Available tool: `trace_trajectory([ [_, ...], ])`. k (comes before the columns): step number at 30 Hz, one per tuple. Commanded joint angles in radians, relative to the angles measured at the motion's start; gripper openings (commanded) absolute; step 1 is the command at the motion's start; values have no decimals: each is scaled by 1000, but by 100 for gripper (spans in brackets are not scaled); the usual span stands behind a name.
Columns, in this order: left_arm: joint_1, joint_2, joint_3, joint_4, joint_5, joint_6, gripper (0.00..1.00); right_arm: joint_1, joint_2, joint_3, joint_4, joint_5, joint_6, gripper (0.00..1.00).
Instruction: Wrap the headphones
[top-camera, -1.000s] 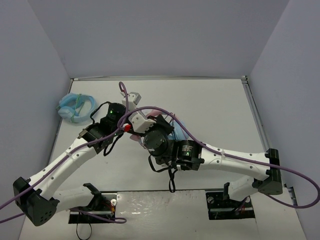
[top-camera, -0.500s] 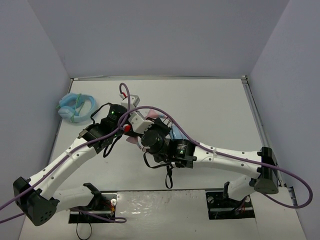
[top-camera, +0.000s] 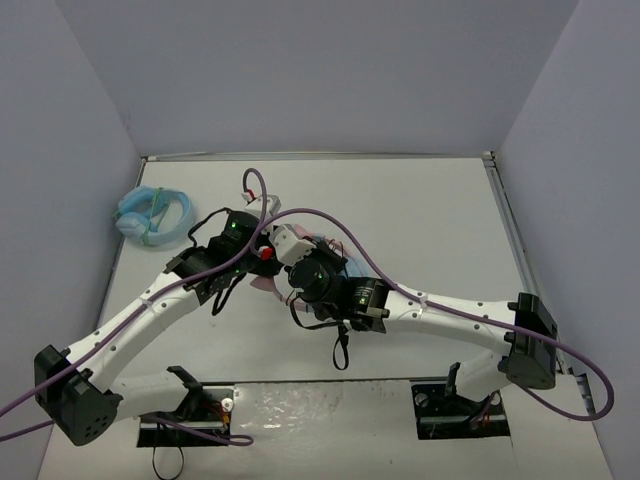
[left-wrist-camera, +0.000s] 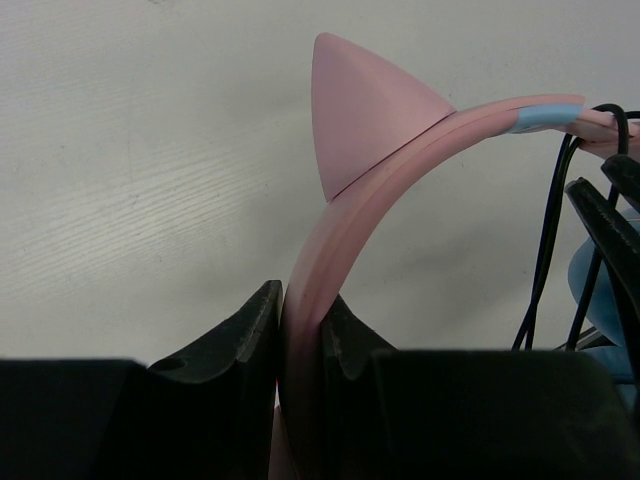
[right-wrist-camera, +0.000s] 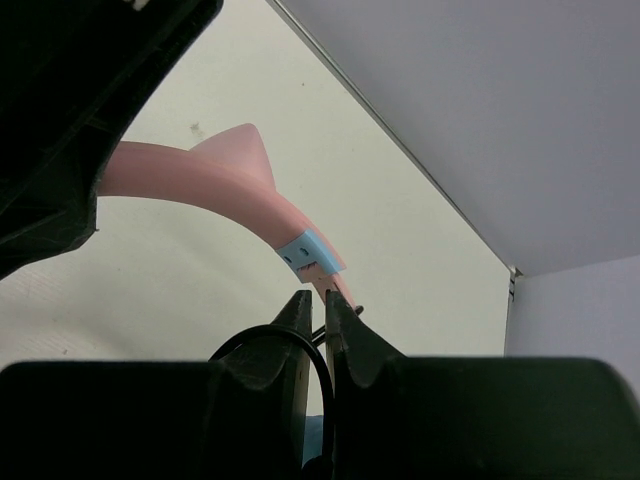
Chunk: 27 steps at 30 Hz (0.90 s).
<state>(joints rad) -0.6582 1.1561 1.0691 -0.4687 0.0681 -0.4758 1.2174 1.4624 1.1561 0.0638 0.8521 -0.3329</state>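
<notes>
Headphones (left-wrist-camera: 372, 110): left gripper (left-wrist-camera: 300, 325) jaws clamp the pink headband (left-wrist-camera: 335, 225), right gripper (right-wrist-camera: 318, 308) jaws pinch the black cable (left-wrist-camera: 543, 250), hanging loose at 3 o'clock; wrapping seems barely begun.

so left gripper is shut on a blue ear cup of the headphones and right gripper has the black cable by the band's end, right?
Not an ear cup. The left gripper is shut on the pink headband of the headphones, just below the cat ear, as the left wrist view shows. The right gripper does have the black cable by the band's end.
</notes>
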Motion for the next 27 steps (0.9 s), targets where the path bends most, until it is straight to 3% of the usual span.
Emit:
trace_trajectory([
  [1, -14, -13, 64, 64, 18, -24, 0, -49, -16, -39, 23, 22, 18, 8],
  [27, -14, 44, 46, 53, -32, -44, 0, -97, 46, -33, 89, -40, 74, 18],
])
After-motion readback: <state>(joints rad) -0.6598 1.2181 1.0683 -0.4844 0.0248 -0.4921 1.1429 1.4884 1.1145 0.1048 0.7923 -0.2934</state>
